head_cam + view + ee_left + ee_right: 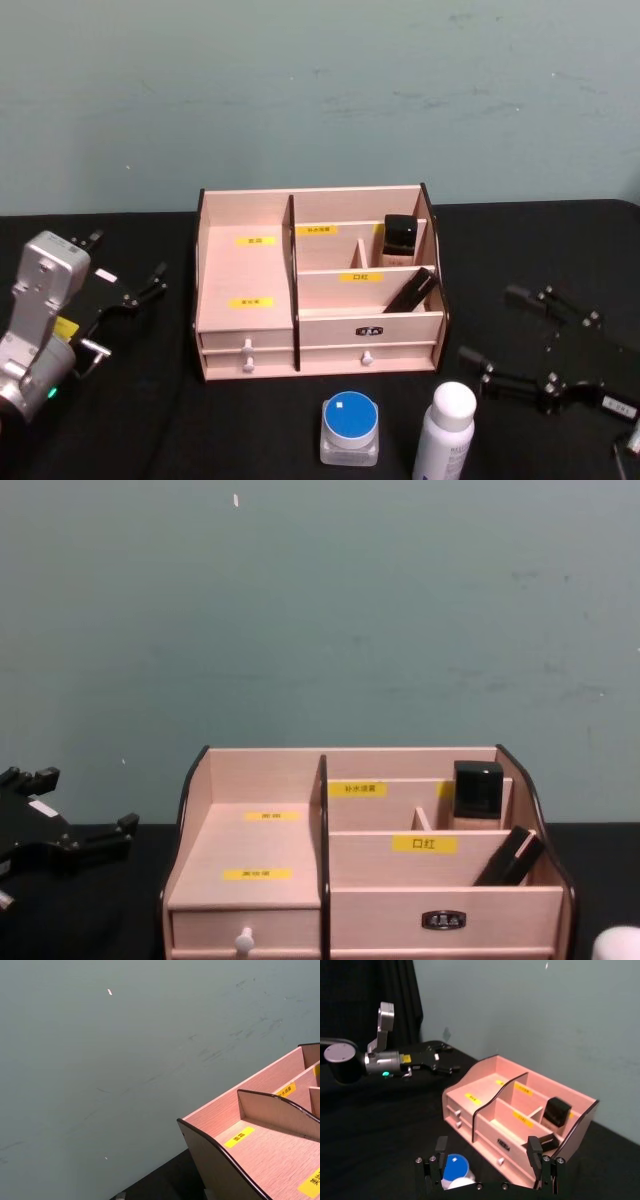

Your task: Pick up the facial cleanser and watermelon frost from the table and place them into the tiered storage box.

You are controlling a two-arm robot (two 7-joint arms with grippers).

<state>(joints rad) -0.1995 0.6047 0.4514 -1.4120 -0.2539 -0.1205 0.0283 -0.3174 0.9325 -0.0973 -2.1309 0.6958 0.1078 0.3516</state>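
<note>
Facial cleanser (445, 435) stands on the desk (150, 420) at 5 o'clock from the tiered storage box (245, 270), with the watermelon frost (350, 425) at 6. Left tool (128, 258) and right tool (488, 325) are spread and empty. I judge a clipped bottle could topple onto the jar.

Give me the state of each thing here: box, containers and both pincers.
tiered storage box: all three drawers shut, left compartments empty.
black bottle: upright in the back right compartment.
black tube: leaning in the middle right compartment.
white bottle: upright, capped, outside the box.
blue-lidded jar: lid on, outside the box.
left pincer: open, empty.
right pincer: open, empty.
</note>
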